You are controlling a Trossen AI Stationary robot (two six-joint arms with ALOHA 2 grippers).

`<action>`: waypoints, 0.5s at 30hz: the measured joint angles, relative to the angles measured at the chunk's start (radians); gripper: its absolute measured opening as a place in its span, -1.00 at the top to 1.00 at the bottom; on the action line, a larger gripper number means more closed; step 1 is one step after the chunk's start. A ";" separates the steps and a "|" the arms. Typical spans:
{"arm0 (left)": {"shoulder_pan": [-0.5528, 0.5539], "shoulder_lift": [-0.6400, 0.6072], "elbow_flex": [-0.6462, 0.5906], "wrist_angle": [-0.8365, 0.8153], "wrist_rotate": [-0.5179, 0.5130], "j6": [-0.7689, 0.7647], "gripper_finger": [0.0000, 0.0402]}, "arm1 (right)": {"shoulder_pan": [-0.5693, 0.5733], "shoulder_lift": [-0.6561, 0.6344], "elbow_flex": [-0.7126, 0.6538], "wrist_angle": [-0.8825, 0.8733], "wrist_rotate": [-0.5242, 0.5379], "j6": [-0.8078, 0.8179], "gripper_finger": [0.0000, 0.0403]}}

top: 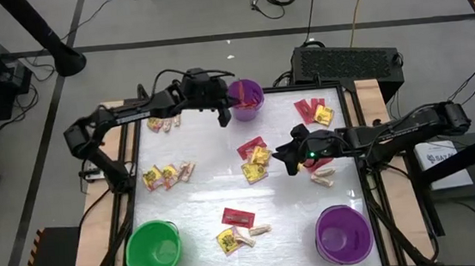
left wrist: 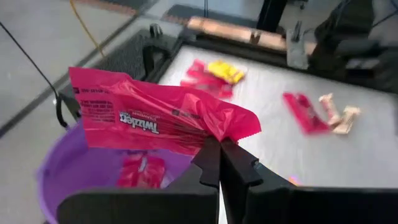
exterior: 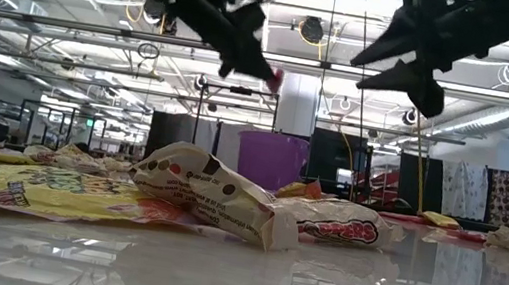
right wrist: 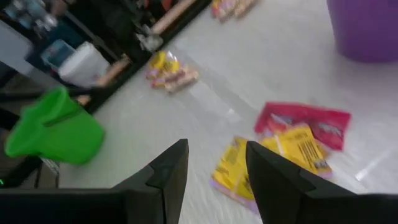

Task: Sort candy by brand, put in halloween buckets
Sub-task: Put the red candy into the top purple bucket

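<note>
My left gripper (left wrist: 219,146) is shut on a flat red candy packet (left wrist: 149,118) and holds it over the far purple bucket (top: 246,98), where more red packets (left wrist: 140,171) lie. My right gripper (top: 285,159) hangs open above the table's middle, just right of a pile of red and yellow packets (top: 254,159), touching nothing. A green bucket (top: 154,248) stands at the near left and a second purple bucket (top: 344,234) at the near right. My left gripper pinches one short end of the red packet (left wrist: 225,127) between its two fingers. The fingers come from the table's left, slanting down. The packet sticks out sideways past the fingertips, lifted clear above the mouth of the purple bucket (left wrist: 68,168).
More candy lies in small heaps on the white table: far left (top: 165,122), mid left (top: 169,175), far right (top: 315,111), below the right arm (top: 321,176) and near the front middle (top: 237,228). A dark box (top: 345,59) sits behind the far edge.
</note>
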 joint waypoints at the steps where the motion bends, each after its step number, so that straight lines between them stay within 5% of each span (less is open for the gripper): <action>1: 0.004 0.018 0.000 0.010 0.000 0.000 1.00 | 0.000 -0.001 0.000 0.017 0.007 -0.002 0.23; 15: 0.042 0.177 0.051 0.099 -0.002 -0.003 1.00 | -0.002 -0.035 0.000 0.101 0.081 -0.053 0.23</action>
